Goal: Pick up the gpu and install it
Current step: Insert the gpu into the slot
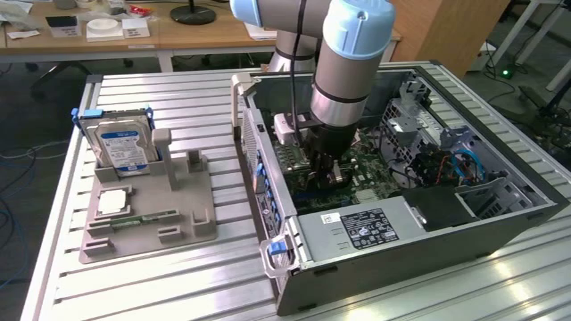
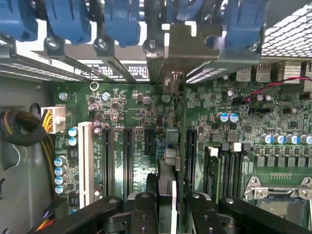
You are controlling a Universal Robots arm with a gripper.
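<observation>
Because a card must, as I judged, enter its slot edge first, the gripper [image 2: 168, 214] was clenched on the gpu [image 2: 170, 156], holding it upright over the motherboard [image 2: 122, 112] in the middle of the open case [image 1: 499, 221], with its metal bracket [image 2: 183, 44] toward the case's rear wall.

A robotics lab: beneath the gripper [image 1: 335, 179] an open computer case [image 1: 419, 244] lies on a slotted aluminium table [image 1: 178, 284], a grey parts fixture [image 1: 183, 231] beside it, cluttered wooden desks [image 1: 200, 40] beyond.
</observation>
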